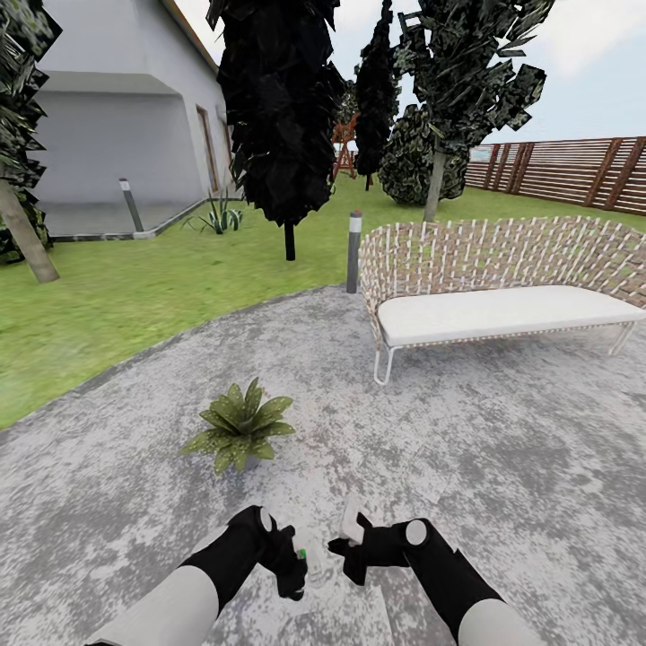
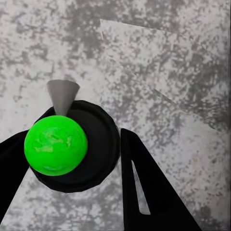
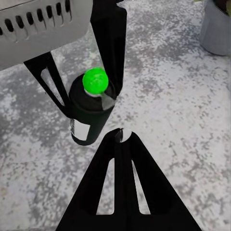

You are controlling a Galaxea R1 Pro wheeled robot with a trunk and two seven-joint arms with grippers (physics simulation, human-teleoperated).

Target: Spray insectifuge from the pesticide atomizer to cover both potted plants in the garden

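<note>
Left gripper (image 1: 301, 563) clamps the pesticide atomizer (image 3: 91, 108); right gripper (image 1: 345, 538) seems closed, near a potted plant (image 1: 239, 427).

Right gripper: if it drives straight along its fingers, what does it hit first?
Probably the pesticide atomizer, held in the left gripper: it sits right past the right gripper fingertips in the right wrist view. Beyond lies speckled paving. Depth is unclear.

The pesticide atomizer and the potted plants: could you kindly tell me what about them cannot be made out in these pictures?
- Pesticide atomizer: in the head view too small and tucked between the left pincer and right pincer; its label is unreadable in the right wrist view.
- Atomizer's lower body: hidden by its own green cap in the left wrist view.
- Potted plant: its pot is hidden under the leaves.
- Grey pot: cut off by the right wrist view's edge.
</note>
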